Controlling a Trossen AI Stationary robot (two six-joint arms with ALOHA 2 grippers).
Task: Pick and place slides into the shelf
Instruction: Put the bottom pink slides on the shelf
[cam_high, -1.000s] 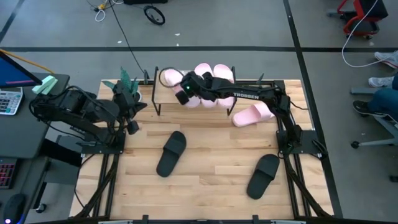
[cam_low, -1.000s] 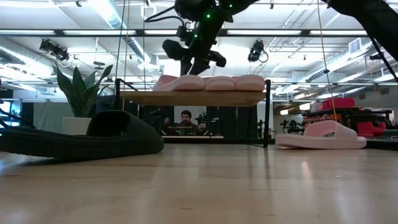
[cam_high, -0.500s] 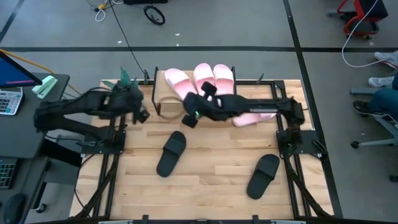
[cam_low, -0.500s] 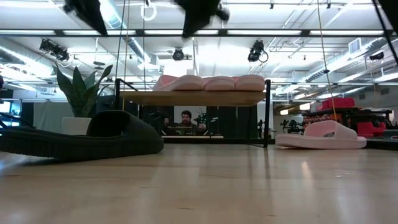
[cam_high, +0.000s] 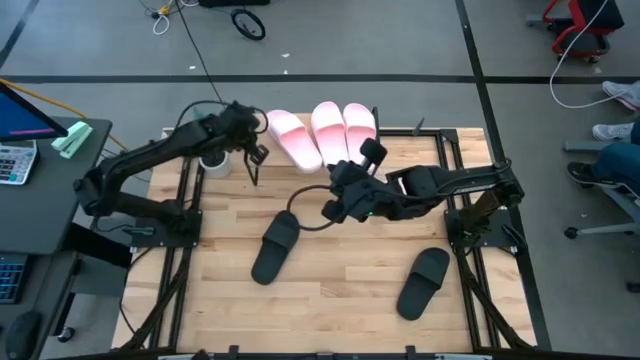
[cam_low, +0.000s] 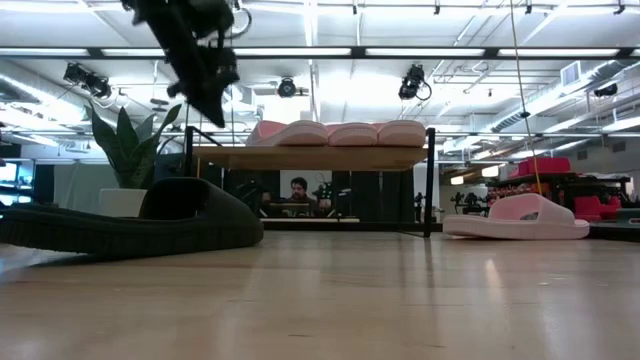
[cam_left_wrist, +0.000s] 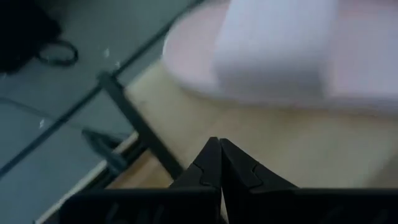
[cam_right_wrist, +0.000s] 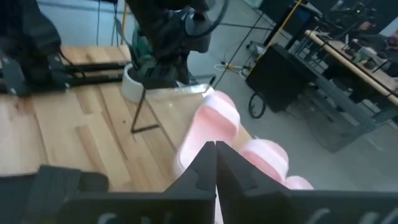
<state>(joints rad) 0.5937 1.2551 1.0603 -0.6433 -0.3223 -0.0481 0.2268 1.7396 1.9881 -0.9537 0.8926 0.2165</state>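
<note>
At twelve o'clock on the table (cam_high: 330, 290), three pink slides (cam_high: 322, 132) lay side by side on the shelf (cam_low: 310, 156). Left tool (cam_high: 253, 155) hung above the shelf's nine-o'clock end, beside the nearest pink slide (cam_left_wrist: 292, 53), its fingers (cam_left_wrist: 214, 165) pressed together, holding nothing. Right tool (cam_high: 330, 208) hovered near the table's centre, its fingers (cam_right_wrist: 214, 163) also closed tight and empty. One black slide (cam_high: 275, 246) lay just at seven o'clock of that tool; a second black slide (cam_high: 422, 282) lay toward five o'clock, well apart. Another pink slide (cam_low: 517, 217) rested on the table off the shelf's three-o'clock end. A plant (cam_low: 128, 150) stood by the shelf's nine-o'clock end.
</note>
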